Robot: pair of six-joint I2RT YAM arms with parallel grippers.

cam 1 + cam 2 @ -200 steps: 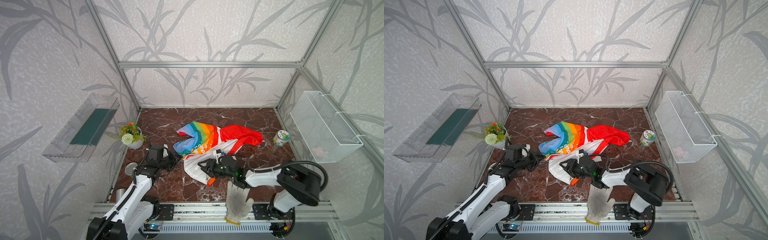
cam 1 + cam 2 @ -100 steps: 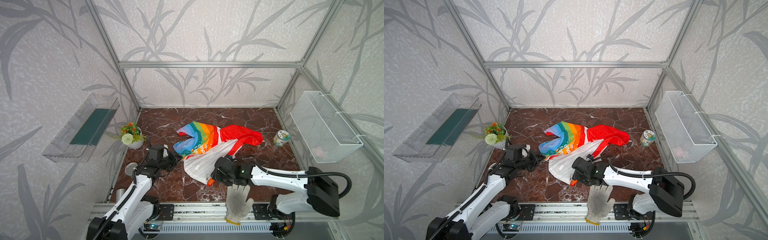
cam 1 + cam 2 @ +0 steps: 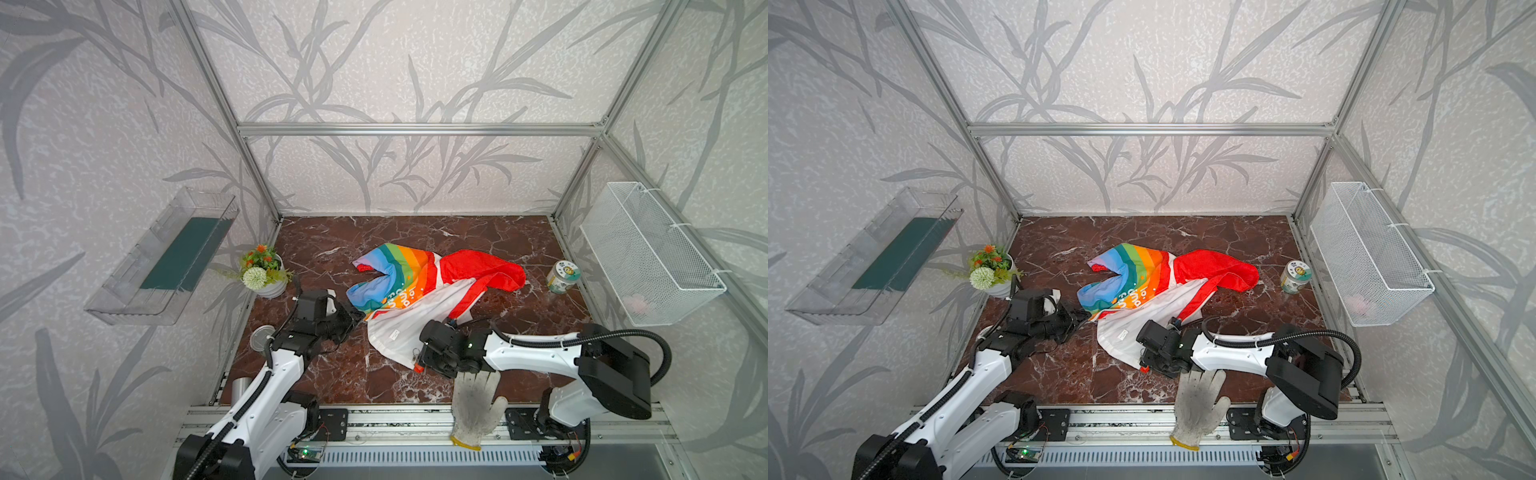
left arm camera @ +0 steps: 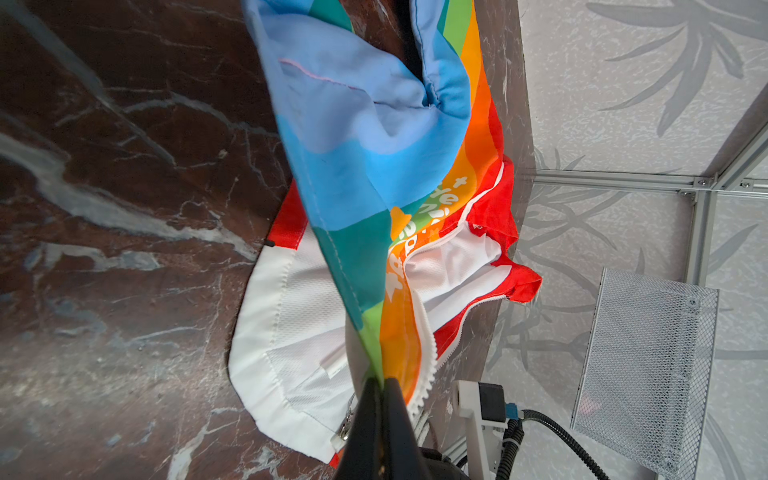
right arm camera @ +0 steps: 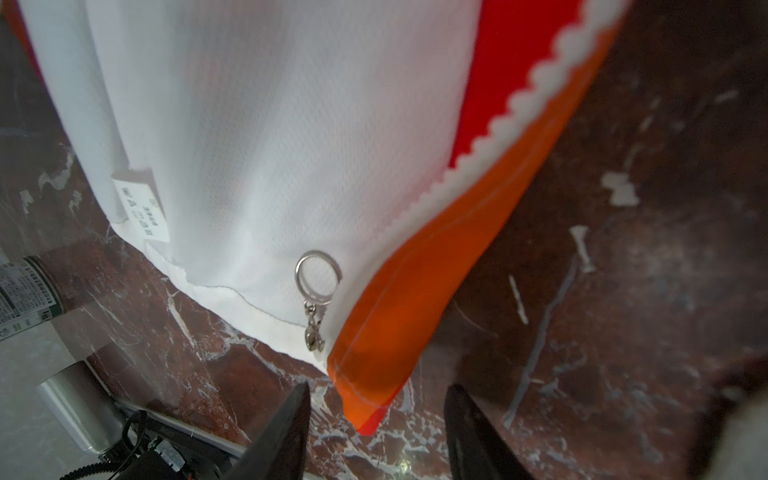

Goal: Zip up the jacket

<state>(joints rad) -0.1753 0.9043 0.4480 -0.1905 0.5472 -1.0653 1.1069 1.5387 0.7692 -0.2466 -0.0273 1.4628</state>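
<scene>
I'm pinching jacket (image 4: 365,137) hem with left gripper (image 4: 380,380); right gripper (image 5: 376,390) hovering spread near ring pull (image 5: 318,272), risking nipping loose hem instead.

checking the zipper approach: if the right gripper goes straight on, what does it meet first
Probably the orange bottom corner of the jacket, lying just ahead between the open jaws of the right gripper; the ring pull sits slightly aside, farther on. Depth is uncertain.
</scene>
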